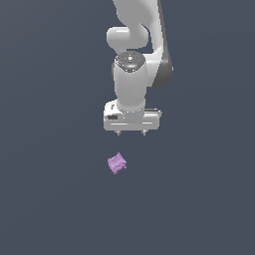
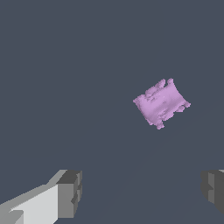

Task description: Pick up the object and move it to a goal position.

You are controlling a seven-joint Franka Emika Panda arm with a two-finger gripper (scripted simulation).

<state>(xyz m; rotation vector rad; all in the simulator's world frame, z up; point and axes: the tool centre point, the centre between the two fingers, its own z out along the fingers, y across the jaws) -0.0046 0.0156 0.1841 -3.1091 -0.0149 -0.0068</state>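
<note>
Below end effector (image 1: 131, 133), object (image 1: 116, 163) apart; fingertips (image 2: 70, 194) cropped.

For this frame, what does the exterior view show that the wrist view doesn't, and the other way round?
Only the exterior view shows the white arm and the whole gripper from outside, with the light-purple object lying apart from it on the dark surface, slightly toward the exterior view's left of the gripper.

Only the wrist view shows the object's notched, irregular edges up close and the grey fingertips spread wide with nothing between them.

Both show the object ungrasped on the plain dark surface. Neither shows a goal marker.
</note>
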